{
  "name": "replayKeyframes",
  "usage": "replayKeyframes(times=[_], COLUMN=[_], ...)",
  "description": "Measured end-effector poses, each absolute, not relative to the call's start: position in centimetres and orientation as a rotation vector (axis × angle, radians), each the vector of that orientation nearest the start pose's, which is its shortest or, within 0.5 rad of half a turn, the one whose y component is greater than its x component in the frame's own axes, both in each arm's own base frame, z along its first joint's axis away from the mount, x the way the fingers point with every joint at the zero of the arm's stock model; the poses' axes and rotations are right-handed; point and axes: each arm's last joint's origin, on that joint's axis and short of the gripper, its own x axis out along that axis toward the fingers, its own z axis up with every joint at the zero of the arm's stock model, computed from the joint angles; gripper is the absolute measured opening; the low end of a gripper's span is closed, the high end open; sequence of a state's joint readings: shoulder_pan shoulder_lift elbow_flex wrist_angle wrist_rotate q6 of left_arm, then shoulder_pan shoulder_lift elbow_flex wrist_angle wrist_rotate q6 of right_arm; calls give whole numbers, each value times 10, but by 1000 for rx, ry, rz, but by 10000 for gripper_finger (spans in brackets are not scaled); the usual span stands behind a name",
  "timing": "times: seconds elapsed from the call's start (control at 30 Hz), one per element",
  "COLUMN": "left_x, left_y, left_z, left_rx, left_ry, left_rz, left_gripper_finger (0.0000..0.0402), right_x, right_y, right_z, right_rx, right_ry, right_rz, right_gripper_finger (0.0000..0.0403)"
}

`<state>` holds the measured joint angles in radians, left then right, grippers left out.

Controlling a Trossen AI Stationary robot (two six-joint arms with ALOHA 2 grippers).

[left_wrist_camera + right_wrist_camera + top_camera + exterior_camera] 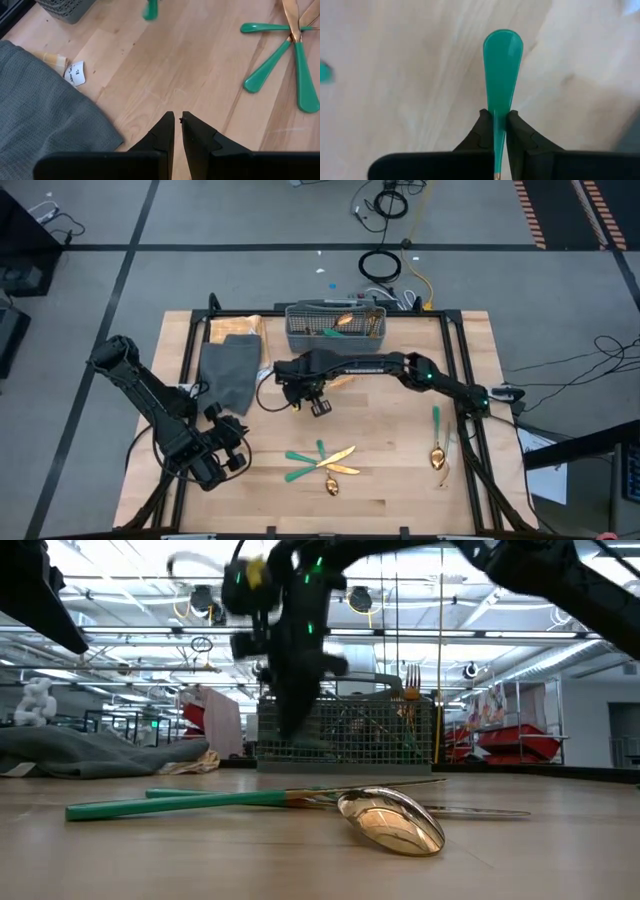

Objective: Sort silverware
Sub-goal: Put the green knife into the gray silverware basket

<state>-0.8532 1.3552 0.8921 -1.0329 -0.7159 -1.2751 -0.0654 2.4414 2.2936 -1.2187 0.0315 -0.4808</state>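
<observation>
Pinching one utensil (502, 75) by its green handle just before the basket (335, 330), the right fingers (500, 131) could let it swivel or slip, while the left fingers (177, 131), nearly shut, hold nothing near the cloth (45, 115).

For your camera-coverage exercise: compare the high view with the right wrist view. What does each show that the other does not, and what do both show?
Only the high view: the left gripper waiting near the grey cloth, the mesh basket, a lone spoon and a crossed utensil pile. Only the right wrist view: the green handle pinched between the fingers. Both show the right gripper above the wooden table.
</observation>
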Motion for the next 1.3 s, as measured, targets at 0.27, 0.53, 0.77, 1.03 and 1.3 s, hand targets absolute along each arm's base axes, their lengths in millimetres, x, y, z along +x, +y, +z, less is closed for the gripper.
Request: replayKeyframes(times=[0.27,0.53,0.77,1.03,1.3], left_x=[156,157,157,154,154], left_y=[-150,-151,-151,-148,-149], left_z=[216,216,216,205,205], left_rx=[-102,-107,-107,-102,-122], left_ry=[871,868,868,880,902], left_rz=[514,512,512,514,502], left_gripper_finger=[44,44,44,44,44], right_x=[470,406,361,355,347], right_y=[-41,-69,-107,-153,-184], right_z=[306,419,464,452,404], right_rx=[-404,-469,-392,-298,-212], right_ry=[1023,716,555,553,538], right_rz=[183,15,-32,-17,13], right_gripper_finger=[0,0,0,0,0])
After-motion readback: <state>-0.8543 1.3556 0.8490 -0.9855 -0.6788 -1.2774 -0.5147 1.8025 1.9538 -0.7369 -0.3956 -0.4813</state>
